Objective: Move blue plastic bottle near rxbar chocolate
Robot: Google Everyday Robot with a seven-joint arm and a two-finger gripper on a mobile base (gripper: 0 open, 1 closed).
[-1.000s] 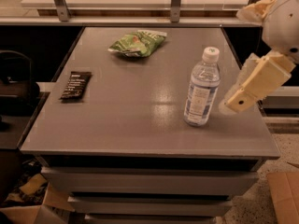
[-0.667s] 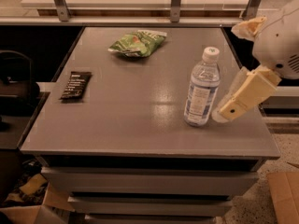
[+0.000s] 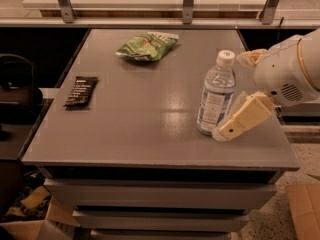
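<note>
The blue plastic bottle stands upright on the right part of the grey table; it is clear, with a white cap and a blue-and-white label. The rxbar chocolate, a flat black bar with white lettering, lies near the table's left edge, far from the bottle. My gripper reaches in from the right, open, just to the right of the bottle. Its lower cream finger sits by the bottle's base, and its upper finger is level with the cap. It holds nothing.
A green snack bag lies at the back centre of the table. A rail with metal posts runs behind the table. Cardboard boxes sit on the floor at the lower right and lower left.
My gripper has moved left and down toward the bottle; the lower finger is now beside the bottle's base. The bottle, bar and bag have not moved.
</note>
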